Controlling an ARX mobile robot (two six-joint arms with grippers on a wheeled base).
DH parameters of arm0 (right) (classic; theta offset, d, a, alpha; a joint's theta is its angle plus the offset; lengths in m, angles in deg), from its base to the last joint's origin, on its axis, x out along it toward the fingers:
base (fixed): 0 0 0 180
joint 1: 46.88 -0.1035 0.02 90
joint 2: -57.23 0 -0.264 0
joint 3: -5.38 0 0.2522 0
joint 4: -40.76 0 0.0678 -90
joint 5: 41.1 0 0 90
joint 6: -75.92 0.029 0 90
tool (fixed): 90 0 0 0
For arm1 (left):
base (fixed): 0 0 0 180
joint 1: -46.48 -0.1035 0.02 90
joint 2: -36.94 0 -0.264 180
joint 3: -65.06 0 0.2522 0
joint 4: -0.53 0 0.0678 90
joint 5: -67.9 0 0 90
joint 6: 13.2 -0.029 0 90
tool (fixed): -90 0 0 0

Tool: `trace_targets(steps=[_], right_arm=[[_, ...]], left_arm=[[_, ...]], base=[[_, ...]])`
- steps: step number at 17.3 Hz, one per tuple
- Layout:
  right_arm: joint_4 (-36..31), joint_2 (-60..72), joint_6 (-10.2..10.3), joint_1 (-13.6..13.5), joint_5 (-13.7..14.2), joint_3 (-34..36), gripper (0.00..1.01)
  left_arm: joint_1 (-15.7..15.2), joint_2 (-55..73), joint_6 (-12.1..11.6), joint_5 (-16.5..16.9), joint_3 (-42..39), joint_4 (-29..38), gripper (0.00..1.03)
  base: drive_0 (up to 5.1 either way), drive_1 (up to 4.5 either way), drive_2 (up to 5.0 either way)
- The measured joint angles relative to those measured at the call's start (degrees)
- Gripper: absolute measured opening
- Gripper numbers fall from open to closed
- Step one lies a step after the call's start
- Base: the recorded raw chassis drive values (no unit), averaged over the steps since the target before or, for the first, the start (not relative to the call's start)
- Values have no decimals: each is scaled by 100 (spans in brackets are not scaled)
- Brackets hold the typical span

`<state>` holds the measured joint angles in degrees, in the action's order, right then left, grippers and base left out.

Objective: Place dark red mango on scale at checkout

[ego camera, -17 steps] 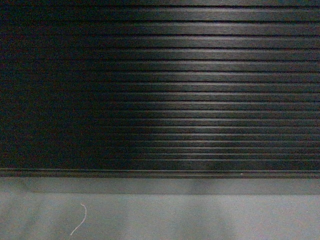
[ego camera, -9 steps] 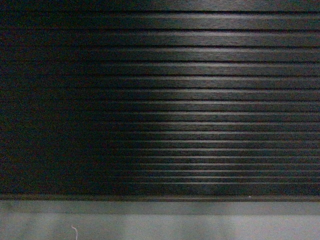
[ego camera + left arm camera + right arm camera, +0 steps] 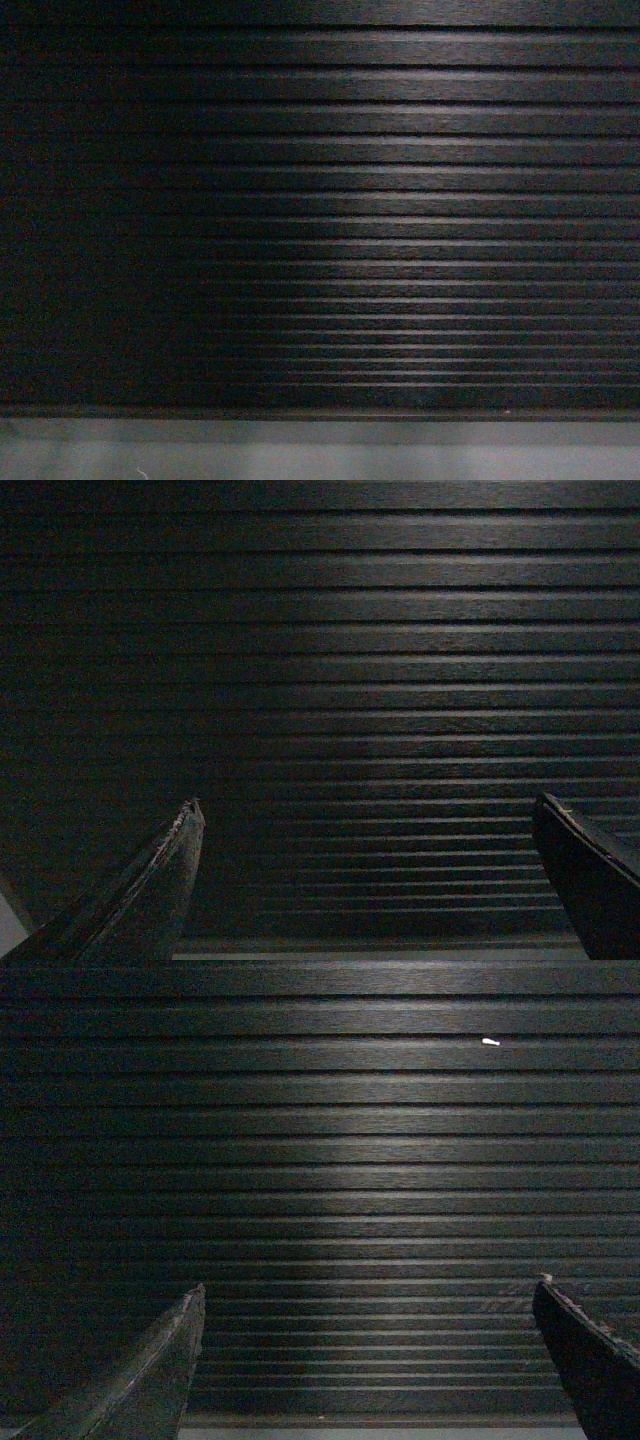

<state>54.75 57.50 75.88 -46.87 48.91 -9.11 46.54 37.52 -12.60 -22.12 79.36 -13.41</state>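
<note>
The slatted front of the checkout [image 3: 330, 220] is filling nearly the whole head view. Against the two earlier head pictures, the grey plinth [image 3: 320, 450] is sinking toward six o'clock and thinning to a narrow band, and the pale thread on it is now showing only as a speck at the bottom edge. Judgement: the base is closing on the counter, or the camera is tilting upward; either way the approach stage is under way, not the placing stage.

The left gripper [image 3: 365, 815] is standing with its jaws spread wide, one finger at seven o'clock and the other at four o'clock, nothing between them but slats. The right gripper [image 3: 365, 1290] is standing likewise spread and empty, facing the same slats [image 3: 320, 1160], with a small white fleck at one o'clock on the panel.

The dark red mango is appearing in no view, and neither gripper is carrying it. The scale and the counter top are lying above every frame, cut off, so their position is not ascertainable. The left side of the head view is falling into deep shadow, where detail is not readable.
</note>
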Motion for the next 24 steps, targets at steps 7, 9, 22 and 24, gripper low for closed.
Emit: trace_targets(steps=[7,9,22,24], right_arm=[[0,0,0,0,0,0,98],[0,0,0,0,0,0,98],[-2,0,-9,0,-4,0,98],[-7,0,4,0,2,0,98]], left_arm=[[0,0,0,0,0,0,98],[0,0,0,0,0,0,98],[0,0,-2,-2,0,-7,98],[0,0,-9,9,0,-2,98]], base=[[0,0,0],[0,0,0],[0,0,0],[0,0,0]])
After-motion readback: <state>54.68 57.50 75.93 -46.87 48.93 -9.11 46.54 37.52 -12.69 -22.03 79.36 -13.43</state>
